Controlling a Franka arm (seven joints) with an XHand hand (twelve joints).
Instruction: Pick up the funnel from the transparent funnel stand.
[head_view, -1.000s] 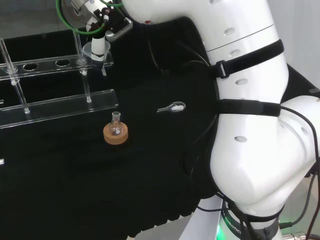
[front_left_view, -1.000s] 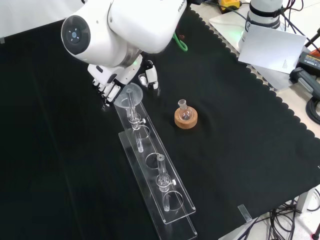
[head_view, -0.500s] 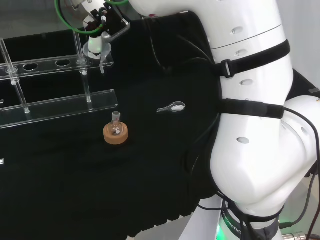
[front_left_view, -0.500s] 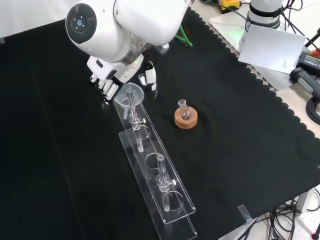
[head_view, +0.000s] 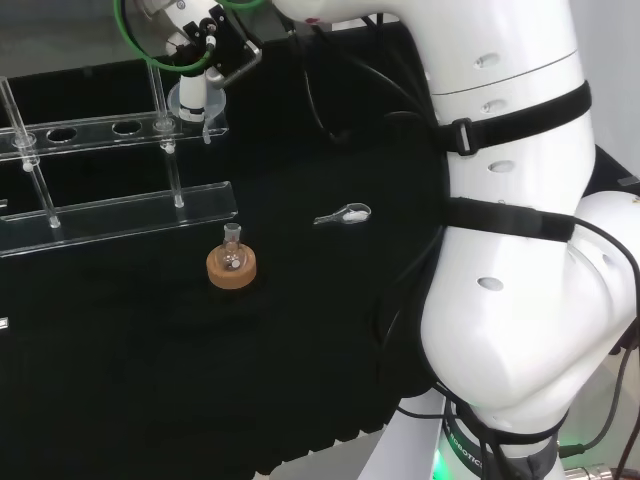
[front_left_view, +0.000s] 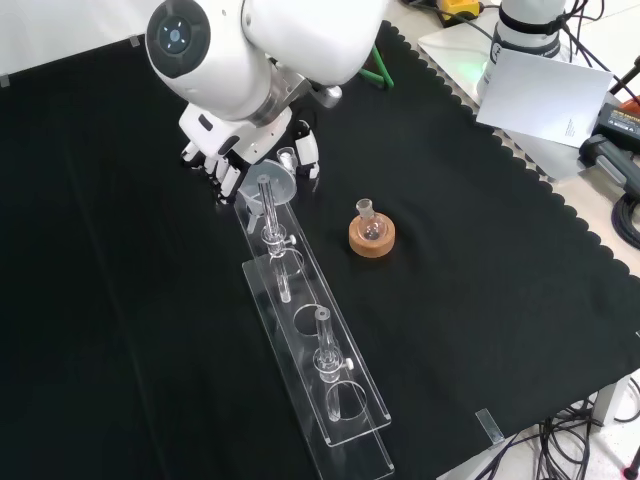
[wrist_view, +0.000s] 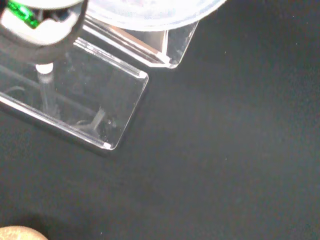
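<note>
The clear funnel (head_view: 192, 96) hangs at the right end of the transparent funnel stand (head_view: 110, 128) in the head view, its bowl just above the upper shelf. The hand (head_view: 196, 38) comes from above with fingers and thumb curled round the bowl. In the front view the funnel's round rim (front_left_view: 274, 181) lies between the fingers (front_left_view: 226, 168) and the thumb, at the far end of the stand (front_left_view: 310, 345). The wrist view has the funnel's rim (wrist_view: 150, 12) close and large over the stand's upper shelf. Its stem is hard to make out.
A small round flask on a cork ring (head_view: 232, 264) (front_left_view: 371, 234) stands in front of the stand in the head view. A clear scoop (head_view: 343, 213) lies to its right. The stand's upright posts (front_left_view: 321, 335) rise along the shelf. Paper and cables lie off the cloth (front_left_view: 545, 95).
The hand has risen a little with the funnel in it. In the front view the funnel's rim has shifted slightly right and away from the stand's end hole.
</note>
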